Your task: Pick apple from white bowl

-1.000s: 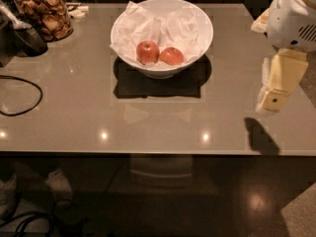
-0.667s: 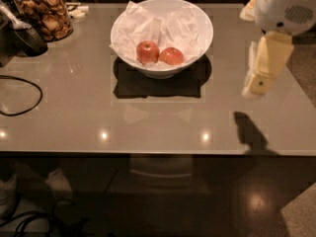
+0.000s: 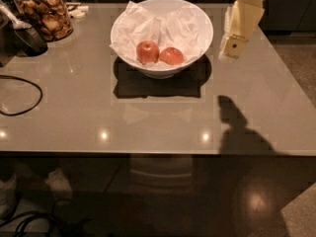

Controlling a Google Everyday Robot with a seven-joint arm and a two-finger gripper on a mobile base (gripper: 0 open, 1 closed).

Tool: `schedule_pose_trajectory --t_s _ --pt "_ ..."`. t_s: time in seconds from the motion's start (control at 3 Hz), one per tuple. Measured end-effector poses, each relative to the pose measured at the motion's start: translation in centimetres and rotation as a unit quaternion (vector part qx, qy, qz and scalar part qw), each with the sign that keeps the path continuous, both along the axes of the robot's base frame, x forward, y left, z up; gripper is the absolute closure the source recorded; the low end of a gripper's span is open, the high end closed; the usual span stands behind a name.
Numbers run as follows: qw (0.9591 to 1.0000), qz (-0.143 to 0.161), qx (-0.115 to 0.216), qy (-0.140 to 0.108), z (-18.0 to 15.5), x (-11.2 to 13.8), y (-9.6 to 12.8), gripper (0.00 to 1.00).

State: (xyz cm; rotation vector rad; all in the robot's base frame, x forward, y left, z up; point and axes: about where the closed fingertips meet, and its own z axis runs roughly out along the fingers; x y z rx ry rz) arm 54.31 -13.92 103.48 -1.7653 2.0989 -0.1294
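Apple [image 3: 172, 56] noted lying in white bowl [image 3: 163, 73] on table [image 3: 148, 122]; claw [image 3: 234, 46] held aloft beside bowl's right rim; it is fully open; approach, grasp and lift judged outstanding.

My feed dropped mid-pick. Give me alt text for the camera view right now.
The gripper hangs above the table to the right of the white bowl, not yet over it. The paper-lined bowl holds the apple with a rounder red apple on its left. A glass jar of snacks stands at the far left.
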Motion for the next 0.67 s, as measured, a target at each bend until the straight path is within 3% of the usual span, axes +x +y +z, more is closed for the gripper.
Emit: schedule_pose_trajectory --t_s 0.33,0.67 --pt "0.9999 -0.001 0.007 -0.010 -0.2 0.5 0.1 0.00" --pt "0.9997 0.000 0.020 -0.016 -0.1 2.7 1.7 0.00"
